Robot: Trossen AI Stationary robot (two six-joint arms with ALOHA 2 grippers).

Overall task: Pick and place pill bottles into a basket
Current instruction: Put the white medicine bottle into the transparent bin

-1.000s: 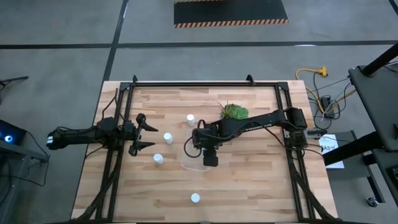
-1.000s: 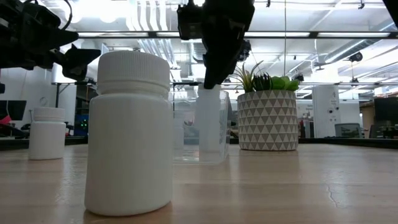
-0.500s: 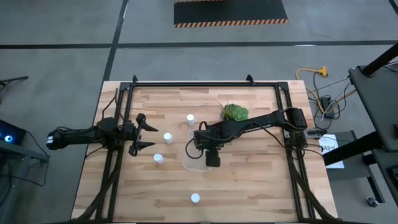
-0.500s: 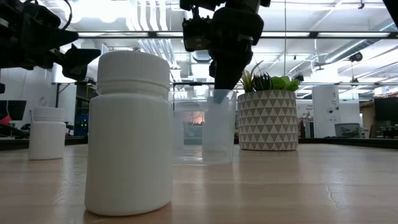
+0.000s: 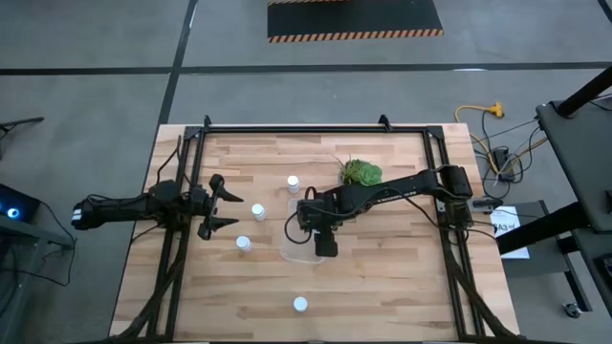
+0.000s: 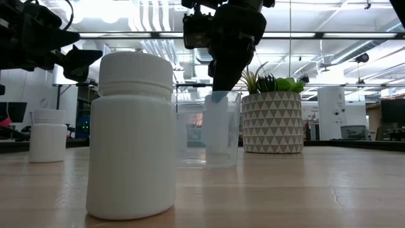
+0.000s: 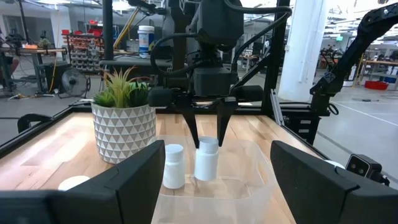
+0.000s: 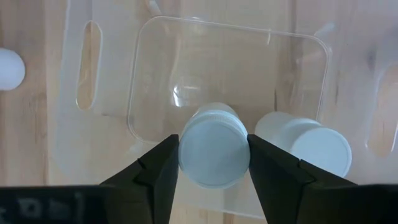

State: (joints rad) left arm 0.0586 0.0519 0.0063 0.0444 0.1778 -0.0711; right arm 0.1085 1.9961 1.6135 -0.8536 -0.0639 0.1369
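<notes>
Fingers (image 8: 163, 167) of the right gripper (image 8: 213, 163) clasp a white pill bottle (image 8: 214, 154) by its cap, one on each side, directly over the clear basket (image 8: 155, 74). Seen from the left wrist view, that held bottle (image 7: 206, 158) hangs upright inside the basket's walls, with a second pill bottle (image 7: 173, 165) standing in the basket just beside it. The right wrist view shows this second bottle (image 8: 308, 145) close against one basket wall. From above, the right gripper (image 5: 324, 236) sits over the basket (image 5: 293, 250) near the middle of the counter (image 5: 382, 287).

The potted plant (image 5: 360, 173) stands on the counter beyond the basket, near the right arm. Four more pill bottles stand loose on the wood: one (image 5: 293, 182) toward the far side, two (image 5: 258, 211) (image 5: 243, 243) between the basket and the left arm, and one (image 5: 300, 305) alone near the front edge, well apart from the rest.

The left gripper (image 5: 227, 203) waits at the counter's left side, its fingers spread apart and holding nothing.
</notes>
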